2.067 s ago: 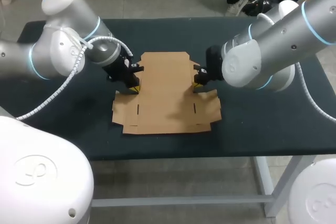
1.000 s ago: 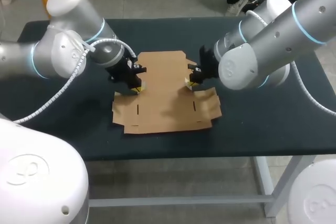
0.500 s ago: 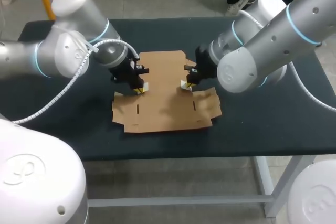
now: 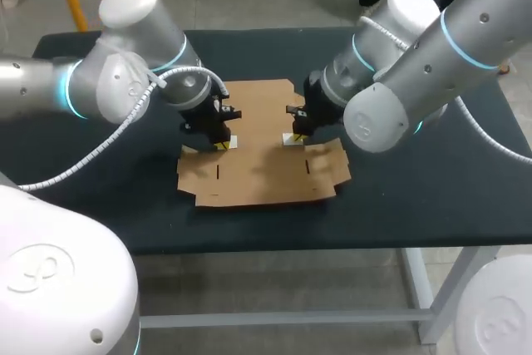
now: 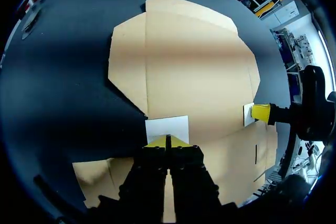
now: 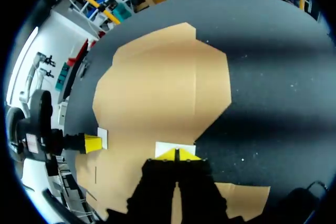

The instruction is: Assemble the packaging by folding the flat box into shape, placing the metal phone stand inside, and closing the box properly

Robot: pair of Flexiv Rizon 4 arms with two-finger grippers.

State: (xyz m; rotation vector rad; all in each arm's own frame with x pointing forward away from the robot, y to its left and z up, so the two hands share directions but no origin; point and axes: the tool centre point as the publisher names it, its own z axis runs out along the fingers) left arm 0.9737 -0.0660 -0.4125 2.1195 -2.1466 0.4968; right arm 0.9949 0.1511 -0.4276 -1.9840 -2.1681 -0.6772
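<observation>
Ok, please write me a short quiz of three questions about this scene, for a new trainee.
1. True or false: the box stands fully folded on the table.
2. What lies just ahead of the left gripper? A) a white flap B) a red cup C) a metal stand
3. Fill in: the fingers of the right gripper are ____ (open or shut).
Key: 1 false, it lies mostly flat; 2 A; 3 shut.
</observation>
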